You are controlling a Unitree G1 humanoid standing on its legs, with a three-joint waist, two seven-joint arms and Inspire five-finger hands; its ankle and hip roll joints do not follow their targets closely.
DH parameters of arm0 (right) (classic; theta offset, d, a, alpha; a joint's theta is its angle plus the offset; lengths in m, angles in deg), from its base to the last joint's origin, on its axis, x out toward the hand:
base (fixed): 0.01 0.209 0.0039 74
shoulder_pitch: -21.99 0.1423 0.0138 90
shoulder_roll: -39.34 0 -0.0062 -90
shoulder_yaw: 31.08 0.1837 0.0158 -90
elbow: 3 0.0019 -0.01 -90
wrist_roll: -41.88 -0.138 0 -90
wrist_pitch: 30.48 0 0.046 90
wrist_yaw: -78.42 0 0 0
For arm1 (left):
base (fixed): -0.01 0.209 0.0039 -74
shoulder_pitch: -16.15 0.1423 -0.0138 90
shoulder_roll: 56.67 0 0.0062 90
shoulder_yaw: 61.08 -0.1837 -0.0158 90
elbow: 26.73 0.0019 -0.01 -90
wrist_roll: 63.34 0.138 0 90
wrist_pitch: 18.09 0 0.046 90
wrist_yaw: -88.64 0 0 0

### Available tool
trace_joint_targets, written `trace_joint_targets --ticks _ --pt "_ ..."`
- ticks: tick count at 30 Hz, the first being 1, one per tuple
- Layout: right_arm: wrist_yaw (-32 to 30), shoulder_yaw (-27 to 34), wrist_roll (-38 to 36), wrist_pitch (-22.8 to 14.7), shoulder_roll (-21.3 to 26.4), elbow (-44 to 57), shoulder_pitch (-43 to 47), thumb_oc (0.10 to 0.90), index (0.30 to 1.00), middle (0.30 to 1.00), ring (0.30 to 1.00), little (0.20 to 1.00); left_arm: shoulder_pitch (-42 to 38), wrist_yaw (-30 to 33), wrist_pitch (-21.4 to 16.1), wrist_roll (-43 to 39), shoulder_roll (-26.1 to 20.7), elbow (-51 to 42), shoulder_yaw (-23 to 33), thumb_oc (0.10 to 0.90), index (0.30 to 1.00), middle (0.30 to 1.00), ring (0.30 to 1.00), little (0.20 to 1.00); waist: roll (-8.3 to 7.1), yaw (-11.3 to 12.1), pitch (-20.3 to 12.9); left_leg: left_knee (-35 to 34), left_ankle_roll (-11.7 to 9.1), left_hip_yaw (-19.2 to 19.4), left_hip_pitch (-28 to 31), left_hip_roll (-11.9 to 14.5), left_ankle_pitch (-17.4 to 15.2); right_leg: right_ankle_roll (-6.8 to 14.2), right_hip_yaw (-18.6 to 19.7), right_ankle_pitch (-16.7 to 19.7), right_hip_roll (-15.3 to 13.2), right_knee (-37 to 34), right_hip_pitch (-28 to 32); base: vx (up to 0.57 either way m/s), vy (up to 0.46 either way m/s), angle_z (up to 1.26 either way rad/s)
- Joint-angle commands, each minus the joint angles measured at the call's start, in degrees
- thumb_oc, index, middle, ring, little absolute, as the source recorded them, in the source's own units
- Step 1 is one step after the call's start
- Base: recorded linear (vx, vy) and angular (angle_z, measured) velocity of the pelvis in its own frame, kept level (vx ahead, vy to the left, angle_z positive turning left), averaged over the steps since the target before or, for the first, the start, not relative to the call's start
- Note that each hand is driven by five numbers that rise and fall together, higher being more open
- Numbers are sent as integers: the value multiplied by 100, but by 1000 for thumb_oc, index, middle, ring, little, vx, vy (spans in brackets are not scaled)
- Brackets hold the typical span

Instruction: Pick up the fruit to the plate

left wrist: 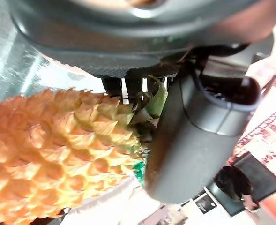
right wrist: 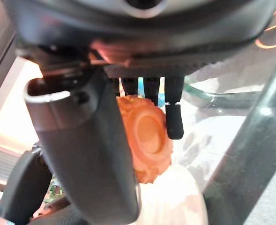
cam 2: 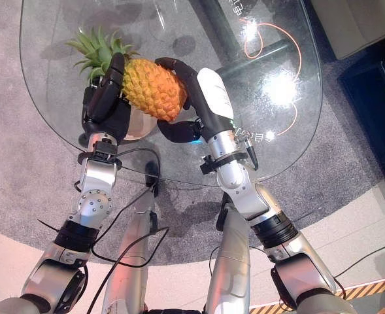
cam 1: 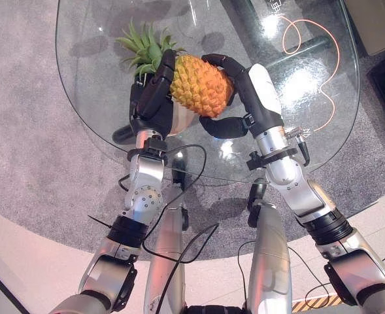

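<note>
The left hand (cam 1: 151, 98) curls its fingers around the leafy end of an orange, scaly pineapple (cam 1: 201, 85). It lies lengthwise between both hands above the round glass tabletop (cam 1: 310, 85) and a pale plate (cam 1: 182, 123). The right hand (cam 1: 244, 91) clasps its base. No writing is legible.

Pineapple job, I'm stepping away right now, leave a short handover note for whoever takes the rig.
Left hand: curled round the pineapple at its leafy end.
Right hand: curled round its base end.
The pineapple is held on its side between both hands, above the glass table.
A white plate lies just below the fruit, by the left hand.
Done: fruit grasped.
Left: lower it onto the plate, then let go with both hands.
</note>
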Motion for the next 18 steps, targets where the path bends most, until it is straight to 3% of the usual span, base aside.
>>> trace_joint_targets --ticks 1,18 --pt "2 -109 204 -822 -51 1162 659 100 300 300 300 200 -697 -586 -582 389 -77 -988 137 100 300 300 300 200 -131 49 -113 864 202 191 84 88 -823 83 141 1286 51 -1479 362 0 0 0" --pt "-30 -47 193 -822 -112 1123 624 100 300 300 300 200 -759 -227 -1249 1132 -67 -1000 258 100 300 300 300 200 -149 45 -113 804 185 174 156 86 -805 76 164 1284 78 -1503 414 0 0 0"
